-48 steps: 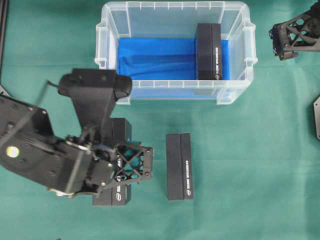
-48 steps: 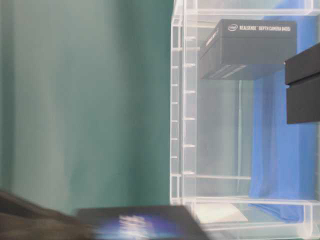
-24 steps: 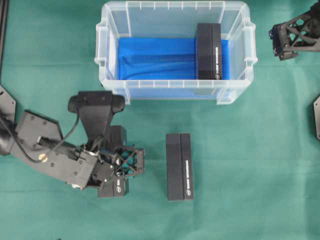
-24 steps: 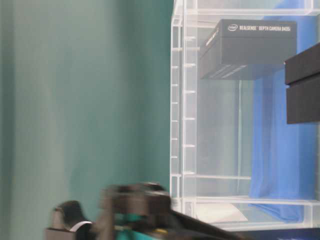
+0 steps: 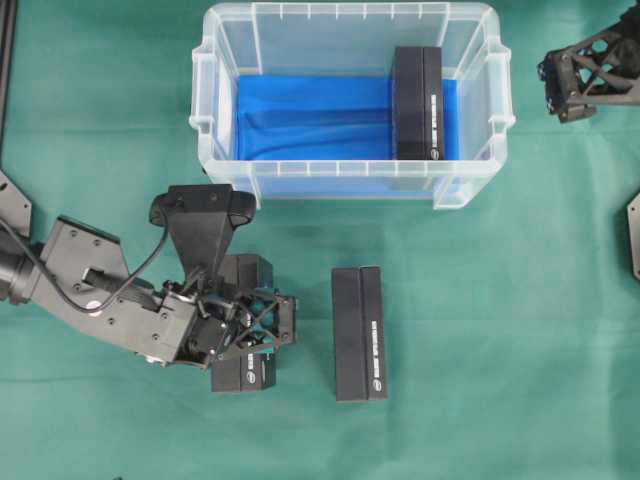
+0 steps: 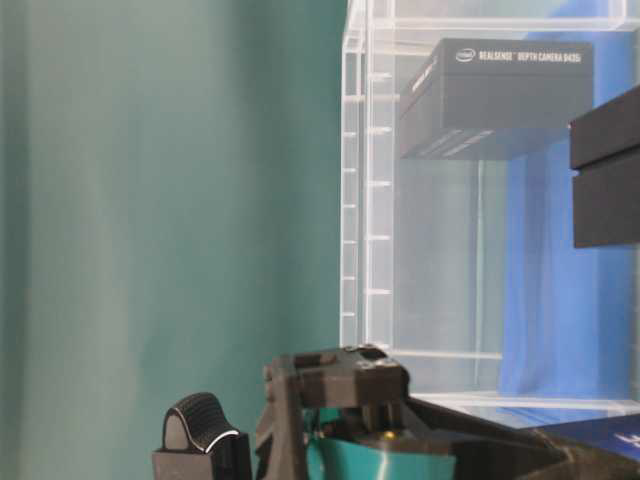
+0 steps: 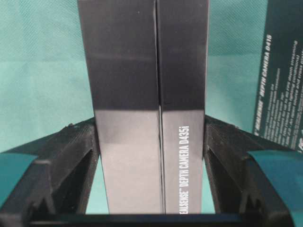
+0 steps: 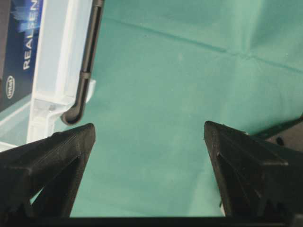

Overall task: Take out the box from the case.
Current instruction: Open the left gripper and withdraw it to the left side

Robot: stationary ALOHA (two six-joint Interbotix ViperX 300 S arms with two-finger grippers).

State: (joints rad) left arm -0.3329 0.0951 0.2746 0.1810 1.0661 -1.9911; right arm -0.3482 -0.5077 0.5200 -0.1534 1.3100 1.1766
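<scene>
Left gripper point(image 7: 150, 156) clamping a black box point(image 7: 147, 94) from both sides, finger pads point(image 7: 80, 156) pressing flat against the long faces in the left wrist view. Sitting low over the green cloth point(image 5: 500, 330) in the overhead view, left gripper point(image 5: 262, 330) and its wrist covering most of that box point(image 5: 243, 372); only the two ends showing, and whether it is resting on the cloth or hanging just clear of it not readable. White lettering on the side reading "DEPTH CAMERA D435i", cut off at the bottom edge.

Lying just beside, to the right and apart from it, a second black box point(image 5: 359, 333), flat on the cloth, its label face partly showing at the right edge of the left wrist view.

Right gripper point(image 8: 149, 142) standing spread wide with nothing between the fingers, parked at the upper right corner of the overhead view point(image 5: 570, 90), well apart from the boxes; arm cropped by the frame.

Standing behind both, the case point(image 5: 350, 175), clear plastic with a thick rim and a blue cloth point(image 5: 310, 115) lining its floor. Lying inside at the right end, a third black box point(image 5: 418, 103), on the blue cloth.

Table-level view appearing turned on its side, showing the case wall point(image 6: 365, 200) and the box inside through it; bottom of that view partly blocked by dark gripper parts, in focus. Green cloth covering the whole work surface, slightly creased. Nothing of the room beyond it visible.
</scene>
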